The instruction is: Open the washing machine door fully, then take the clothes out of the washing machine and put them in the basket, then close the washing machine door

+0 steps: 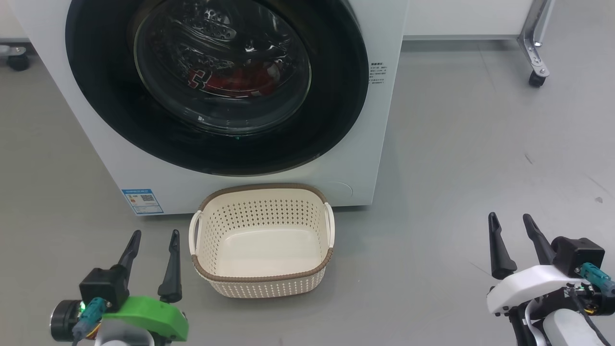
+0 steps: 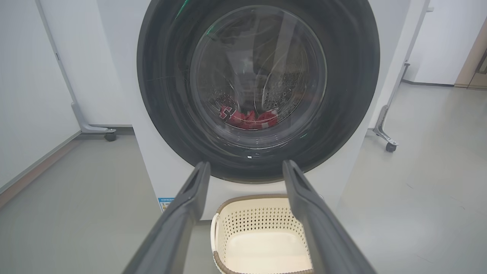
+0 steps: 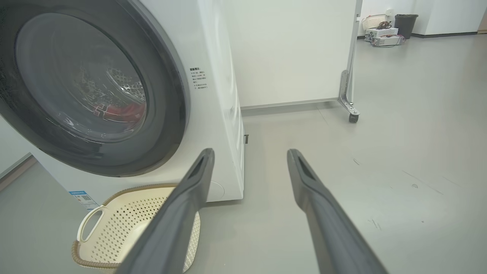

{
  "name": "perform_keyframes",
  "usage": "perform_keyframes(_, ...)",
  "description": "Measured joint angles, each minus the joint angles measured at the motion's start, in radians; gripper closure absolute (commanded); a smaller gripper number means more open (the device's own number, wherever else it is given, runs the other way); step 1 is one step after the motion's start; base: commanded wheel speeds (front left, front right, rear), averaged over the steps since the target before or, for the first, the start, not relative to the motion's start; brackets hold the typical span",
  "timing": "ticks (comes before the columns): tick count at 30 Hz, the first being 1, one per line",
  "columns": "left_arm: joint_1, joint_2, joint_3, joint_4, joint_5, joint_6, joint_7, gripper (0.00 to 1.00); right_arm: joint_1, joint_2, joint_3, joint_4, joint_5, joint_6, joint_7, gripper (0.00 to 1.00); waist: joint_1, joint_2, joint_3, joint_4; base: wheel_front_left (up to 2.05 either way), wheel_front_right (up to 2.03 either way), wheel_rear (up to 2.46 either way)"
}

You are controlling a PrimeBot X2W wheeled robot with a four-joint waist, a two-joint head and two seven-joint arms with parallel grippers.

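Two grippers, both spread wide, jaws clamped on nothing. Left gripper [image 1: 156, 234] low over the grey floor [image 1: 456, 158], just left of the basket [image 1: 262, 288], clear of its brown rim and near white handle. Straight ahead of the left fingertips, the washing machine [image 1: 158, 178], its small blue label [image 1: 142, 201] a little beyond the tips. Higher up past those tips, the washing machine door [image 1: 110, 110], shut flat against the white front, glossy black ring around clear glass. Behind the glass, at the bottom of the drum, the clothes [image 1: 230, 81]: a red heap with a patch of dark and white lettering at its left end. Along the left fingers, basket between and below them, door above the tips. Right gripper [image 1: 510, 216] well to the right of basket and machine, over bare floor, touching nothing. Along the right fingers, machine's right front corner and basket off beyond the left finger, open floor between the tips, a castered metal leg [image 1: 535, 62] far ahead. Basket upright on the floor, just in front of the machine, directly below the door, between the two grippers but much nearer the left one.
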Motion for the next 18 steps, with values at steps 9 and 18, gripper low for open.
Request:
perform_keyframes(9,0.0,0.0,-0.023,0.002,0.108,0.011,-0.029,0.0,0.0,-0.004,0.032,0.008,-0.074,-0.01,-0.027,0.0,0.0,0.0,-0.001,-0.004,0.0,0.0,0.0)
perform_keyframes(18,0.0,-0.006,-0.006,0.015,0.107,0.02,-0.029,0.0,0.0,-0.005,0.027,0.019,-0.074,-0.016,-0.027,0.0,0.0,0.0,0.001,-0.006,0.0,0.0,0.0)
